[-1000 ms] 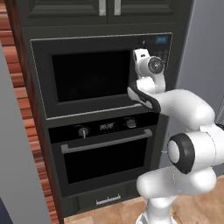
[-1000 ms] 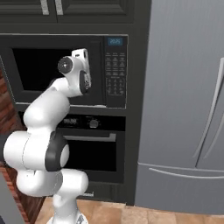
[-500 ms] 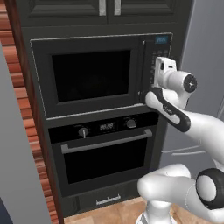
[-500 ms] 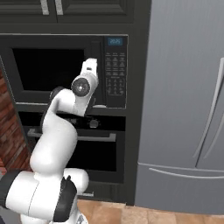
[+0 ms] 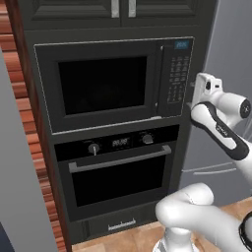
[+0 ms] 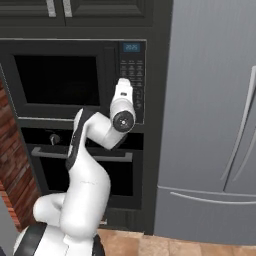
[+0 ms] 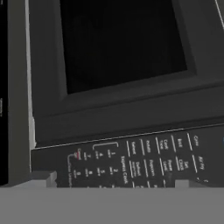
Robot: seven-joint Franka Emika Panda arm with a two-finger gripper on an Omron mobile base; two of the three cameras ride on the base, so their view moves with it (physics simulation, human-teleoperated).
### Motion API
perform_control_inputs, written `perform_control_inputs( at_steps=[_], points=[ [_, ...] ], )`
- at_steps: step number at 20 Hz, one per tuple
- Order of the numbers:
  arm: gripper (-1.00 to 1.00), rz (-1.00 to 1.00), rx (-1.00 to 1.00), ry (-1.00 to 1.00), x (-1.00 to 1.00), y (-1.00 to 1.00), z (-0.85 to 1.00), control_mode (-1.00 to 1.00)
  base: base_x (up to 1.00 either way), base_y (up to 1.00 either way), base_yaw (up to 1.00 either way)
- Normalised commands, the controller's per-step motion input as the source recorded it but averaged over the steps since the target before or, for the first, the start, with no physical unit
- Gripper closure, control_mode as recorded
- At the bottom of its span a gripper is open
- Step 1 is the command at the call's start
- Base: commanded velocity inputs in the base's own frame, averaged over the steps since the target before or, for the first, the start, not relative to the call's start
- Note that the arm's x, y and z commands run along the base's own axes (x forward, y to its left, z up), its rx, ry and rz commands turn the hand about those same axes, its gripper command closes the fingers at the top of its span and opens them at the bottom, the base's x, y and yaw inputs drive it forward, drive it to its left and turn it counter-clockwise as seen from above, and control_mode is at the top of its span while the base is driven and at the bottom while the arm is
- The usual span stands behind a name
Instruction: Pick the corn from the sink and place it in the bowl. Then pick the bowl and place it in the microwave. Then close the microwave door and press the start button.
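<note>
The black microwave (image 5: 113, 83) is built into the dark cabinet wall. Its microwave door (image 5: 98, 86) is shut flat, with the dark glass window facing out and the grey handle (image 5: 160, 81) at its right side. The keypad panel (image 5: 177, 74) with the blue display sits to the right of the door. My gripper (image 5: 196, 93) hovers just in front of the keypad, seen from behind in the right base view (image 6: 123, 92). In the hand view the gripper (image 7: 116, 183) is open wide and empty, close over the keypad (image 7: 144, 162). The corn, the bowl and the sink are out of view.
A black oven (image 5: 118, 172) with knobs and a long bar handle sits under the microwave. A tall grey fridge (image 6: 215, 125) stands right beside the keypad. A brick wall (image 5: 19, 108) is at the left, with dark cupboards (image 5: 118, 10) above.
The hand has swung right from the door's handle side to the front of the keypad panel. The jaws have spread wider. The door has stayed shut.
</note>
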Motion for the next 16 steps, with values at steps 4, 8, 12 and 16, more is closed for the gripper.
perform_control_inputs(
  at_steps=[4,8,12,16],
  points=[
    [-1.0,0.07,-0.02,-0.09,-0.5,0.06,-0.26,-1.0,0.0,0.0,0.0],
    [-1.0,0.04,0.0,-0.09,0.0,-0.14,-0.03,-1.0,0.0,0.0,0.0],
    [-1.0,0.0,0.01,0.0,0.18,-0.41,-0.19,-1.0,0.0,0.0,0.0],
    [-1.0,0.0,0.0,0.0,0.27,-0.15,-0.22,-1.0,0.0,0.0,0.0]
  ],
)
